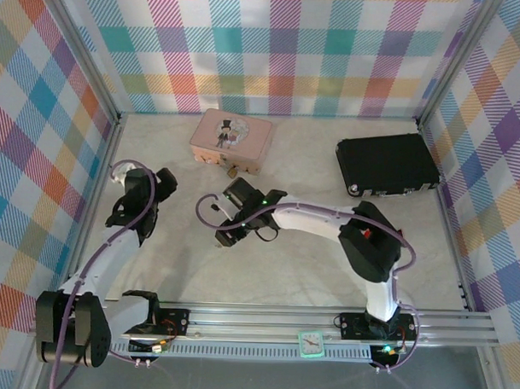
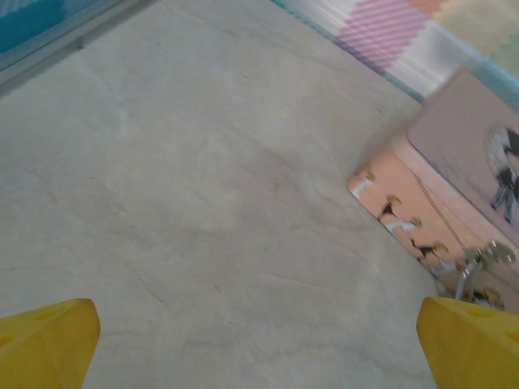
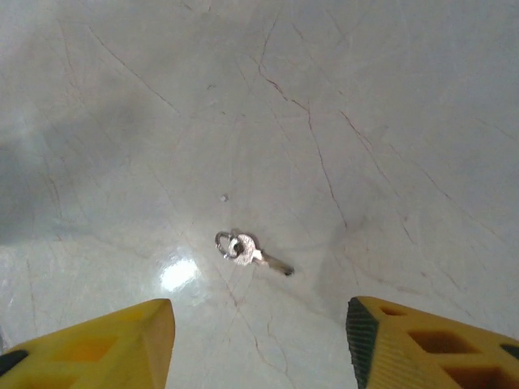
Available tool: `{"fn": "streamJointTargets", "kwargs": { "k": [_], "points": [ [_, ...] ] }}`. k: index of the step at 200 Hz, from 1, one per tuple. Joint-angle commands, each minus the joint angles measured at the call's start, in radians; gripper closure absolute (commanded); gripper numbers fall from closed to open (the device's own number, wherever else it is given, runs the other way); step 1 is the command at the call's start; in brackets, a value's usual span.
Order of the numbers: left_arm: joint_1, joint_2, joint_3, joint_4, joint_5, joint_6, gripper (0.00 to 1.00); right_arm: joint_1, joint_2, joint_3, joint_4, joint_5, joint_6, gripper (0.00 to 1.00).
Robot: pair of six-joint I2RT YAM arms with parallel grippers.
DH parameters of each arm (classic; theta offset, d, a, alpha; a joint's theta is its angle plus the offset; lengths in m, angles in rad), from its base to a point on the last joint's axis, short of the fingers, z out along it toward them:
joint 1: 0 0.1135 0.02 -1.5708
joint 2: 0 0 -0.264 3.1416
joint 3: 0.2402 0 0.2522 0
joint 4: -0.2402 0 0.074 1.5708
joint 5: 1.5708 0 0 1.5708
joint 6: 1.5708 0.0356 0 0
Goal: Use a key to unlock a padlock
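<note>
A small silver key (image 3: pixel 251 253) with a ring on its head lies flat on the pale table. My right gripper (image 3: pixel 259 344) hovers just above it, open, its yellow fingers (image 3: pixel 122 348) apart on either side with nothing between them. From above, the right gripper (image 1: pixel 223 238) points down at the middle of the table and almost hides the key. The tiny padlock (image 1: pixel 233 170) hangs at the front of the pink tin (image 1: pixel 226 138); its silver shackle (image 2: pixel 480 263) shows at the tin's edge. To the left, my left gripper (image 1: pixel 145 195) is open over bare table, well short of the tin.
A black case (image 1: pixel 387 163) lies at the back right. Plaid walls close in the left, back and right sides. The pink tin (image 2: pixel 462 162) sits near the back wall, to the right of the left gripper (image 2: pixel 259 348).
</note>
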Motion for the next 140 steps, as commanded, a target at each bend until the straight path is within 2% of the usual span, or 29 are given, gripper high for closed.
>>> {"fn": "streamJointTargets", "kwargs": {
  "k": [1,37,61,97,140],
  "points": [
    [0.028,-0.004,-0.019,-0.033,0.061,-0.058,0.0,0.031,0.057,0.085,-0.092,-0.036,-0.02,0.46],
    [0.079,0.022,-0.033,-0.021,0.136,-0.101,0.0,0.08,0.138,0.166,-0.115,0.02,-0.04,0.51],
    [0.097,0.023,-0.043,-0.016,0.145,-0.112,0.0,0.101,0.174,0.195,-0.126,0.085,-0.055,0.56],
    [0.103,0.02,-0.035,-0.02,0.166,-0.116,0.0,0.115,0.212,0.221,-0.151,0.157,-0.072,0.62],
    [0.105,0.018,-0.033,-0.016,0.201,-0.122,0.0,0.119,0.233,0.213,-0.142,0.183,-0.064,0.68]
  ]
}}
